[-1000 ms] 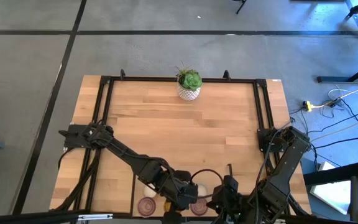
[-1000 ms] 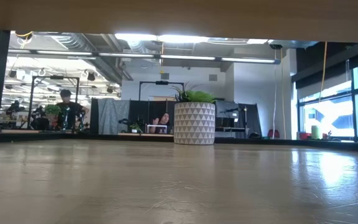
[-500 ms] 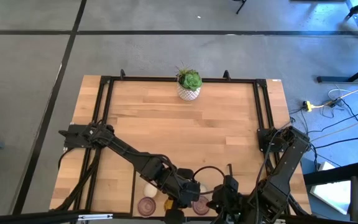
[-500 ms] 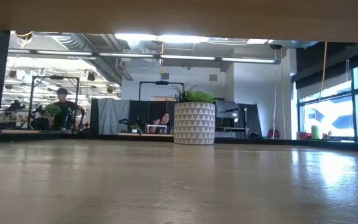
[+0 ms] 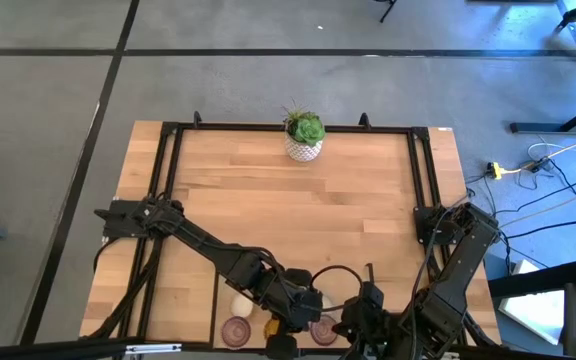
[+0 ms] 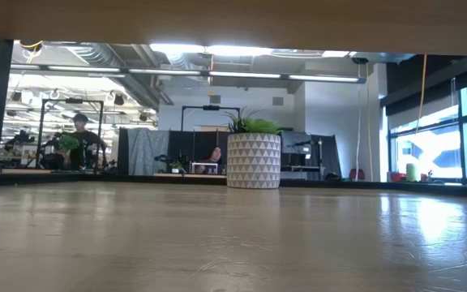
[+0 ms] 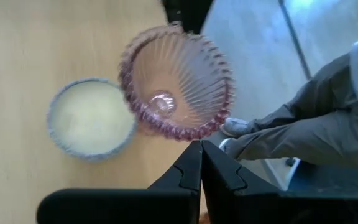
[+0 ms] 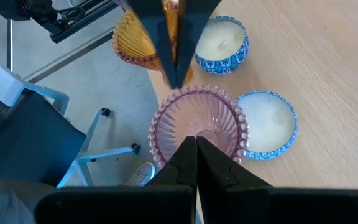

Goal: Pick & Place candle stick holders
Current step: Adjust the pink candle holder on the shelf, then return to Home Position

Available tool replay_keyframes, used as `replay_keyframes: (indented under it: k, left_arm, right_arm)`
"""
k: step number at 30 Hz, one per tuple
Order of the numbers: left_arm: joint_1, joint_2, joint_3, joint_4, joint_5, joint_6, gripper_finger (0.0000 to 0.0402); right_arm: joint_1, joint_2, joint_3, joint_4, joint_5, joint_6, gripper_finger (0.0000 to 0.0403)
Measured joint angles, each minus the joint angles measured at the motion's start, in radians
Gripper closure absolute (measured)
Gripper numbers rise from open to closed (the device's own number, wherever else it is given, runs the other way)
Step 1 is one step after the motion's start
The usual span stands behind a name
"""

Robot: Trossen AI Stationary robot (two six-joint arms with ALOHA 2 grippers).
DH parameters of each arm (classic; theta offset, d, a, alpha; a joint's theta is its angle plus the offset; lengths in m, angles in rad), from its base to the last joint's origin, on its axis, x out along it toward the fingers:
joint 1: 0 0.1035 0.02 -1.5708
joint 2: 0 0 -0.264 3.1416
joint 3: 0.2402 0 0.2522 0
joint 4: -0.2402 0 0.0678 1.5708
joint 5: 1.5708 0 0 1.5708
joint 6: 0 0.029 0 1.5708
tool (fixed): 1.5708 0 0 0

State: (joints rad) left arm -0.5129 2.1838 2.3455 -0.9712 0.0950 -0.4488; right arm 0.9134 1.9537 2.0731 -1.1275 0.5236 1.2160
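left gripper: held high at the near edge of the table, over the cluster of holders; fingers pressed together with nothing between them, tips well above the rim of a pink glass holder
right gripper: also at the near edge, right of the left one; fingers closed flat against each other, empty, tips well above the same pink glass holder
holders, overall: all bunched at the near table edge, mostly under the two arms in the high view
pink glass holder, left wrist view: ribbed bowl, upright, mouth up, touching or nearly touching a cream-white holder beside it
pink holder, right wrist view: upright, sits right at the table edge, a cream-white holder with blue patterned wall touching its side
amber glass holder: beyond that pink one, partly behind the other arm's dark fingers
second cream-white holder: next to the amber one, same blue patterned wall
high view: one pink holder and one cream one show clear of the arms on the left; the rest probably hidden under the grippers, hard to sort out
plant pot: far edge of the table, middle, well apart from everything else
low view: only the plant pot and the room behind; people at desks far back
person: grey trouser legs visible off the table edge in the left wrist view
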Motion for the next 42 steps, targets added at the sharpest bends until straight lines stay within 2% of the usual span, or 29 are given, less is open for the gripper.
replay_keyframes:
  k: [3, 11, 14, 20, 24, 27, 33, 42]
  left_arm:
    - [0.0, -0.014, 0.002, -0.032, -0.02, -0.009, 0.04]
    - [0.0, -0.083, 0.008, -0.121, -0.155, -0.017, 0.04]
    - [0.002, -0.116, 0.008, -0.157, -0.237, -0.018, 0.04]
    - [0.005, -0.189, 0.008, -0.176, -0.487, -0.027, 0.04]
    - [0.01, -0.225, 0.009, -0.177, -0.567, 0.016, 0.04]
    - [0.021, -0.234, 0.01, -0.178, -0.561, 0.066, 0.04]
    - [0.071, -0.236, 0.003, -0.176, -0.478, 0.145, 0.04]
    - [0.168, -0.261, -0.02, -0.221, -0.404, 0.297, 0.04]
  right_arm:
    - [0.0, -0.004, 0.0, -0.008, 0.001, 0.0, 0.0403]
    - [0.0, -0.011, 0.001, -0.01, 0.017, -0.034, 0.0403]
    - [-0.003, -0.019, 0.001, -0.013, 0.034, -0.051, 0.0403]
    - [-0.013, -0.047, 0.001, -0.035, 0.103, -0.103, 0.0403]
    - [-0.033, -0.057, 0.001, -0.054, 0.12, -0.149, 0.0403]
    - [-0.053, -0.07, 0.001, -0.072, 0.132, -0.199, 0.0403]
    - [-0.112, -0.112, 0.001, -0.113, 0.142, -0.315, 0.0403]
    - [-0.257, -0.151, 0.0, -0.155, 0.123, -0.454, 0.0403]
